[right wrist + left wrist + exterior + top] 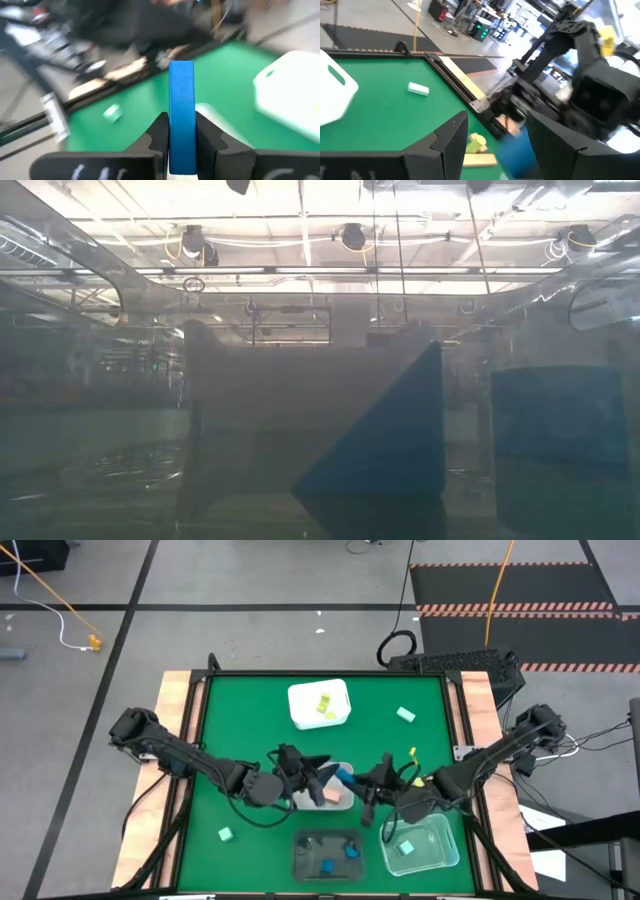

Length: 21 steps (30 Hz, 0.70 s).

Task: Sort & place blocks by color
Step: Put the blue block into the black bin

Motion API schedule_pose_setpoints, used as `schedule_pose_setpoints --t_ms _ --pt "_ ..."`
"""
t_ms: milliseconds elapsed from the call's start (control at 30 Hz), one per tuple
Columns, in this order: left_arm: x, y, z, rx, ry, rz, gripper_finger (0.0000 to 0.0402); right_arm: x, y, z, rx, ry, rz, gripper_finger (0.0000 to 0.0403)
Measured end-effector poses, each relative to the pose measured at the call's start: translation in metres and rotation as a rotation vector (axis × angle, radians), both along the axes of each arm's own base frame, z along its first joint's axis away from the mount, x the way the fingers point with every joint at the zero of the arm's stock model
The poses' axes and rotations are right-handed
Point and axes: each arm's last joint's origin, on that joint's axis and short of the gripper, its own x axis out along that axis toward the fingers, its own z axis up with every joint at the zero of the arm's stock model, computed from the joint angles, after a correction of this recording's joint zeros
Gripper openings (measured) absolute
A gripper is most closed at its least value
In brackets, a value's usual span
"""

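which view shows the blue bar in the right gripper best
The right wrist view: the blue bar stands upright, clamped between the right gripper fingers, sharp and unobstructed. The high view shows only a blue sliver by the arms. In the left wrist view it is a blue blur. The low view does not show it clearly.

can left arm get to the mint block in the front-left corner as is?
Probably yes. The left gripper is open and holds nothing, and bare green mat lies between it and the mint block. The right gripper, clamped on a blue bar, works on the other side.
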Motion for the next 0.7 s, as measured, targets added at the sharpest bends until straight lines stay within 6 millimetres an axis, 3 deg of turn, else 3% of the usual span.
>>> schedule_pose_setpoints --t_ms 167,400,700 --pt "-0.001 0.007 0.004 0.084 0.042 0.007 0.0202 -0.008 0.006 0.003 0.169 0.051 0.199 0.0037" --pt "-0.016 0.008 -0.011 0.204 0.298 -0.021 0.0202 -0.010 0.030 0.026 0.108 -0.164 0.381 0.0037" --pt "-0.051 -0.010 -0.041 0.049 0.561 -0.040 0.0202 -0.014 0.035 0.056 -0.001 -0.443 0.421 0.0037"
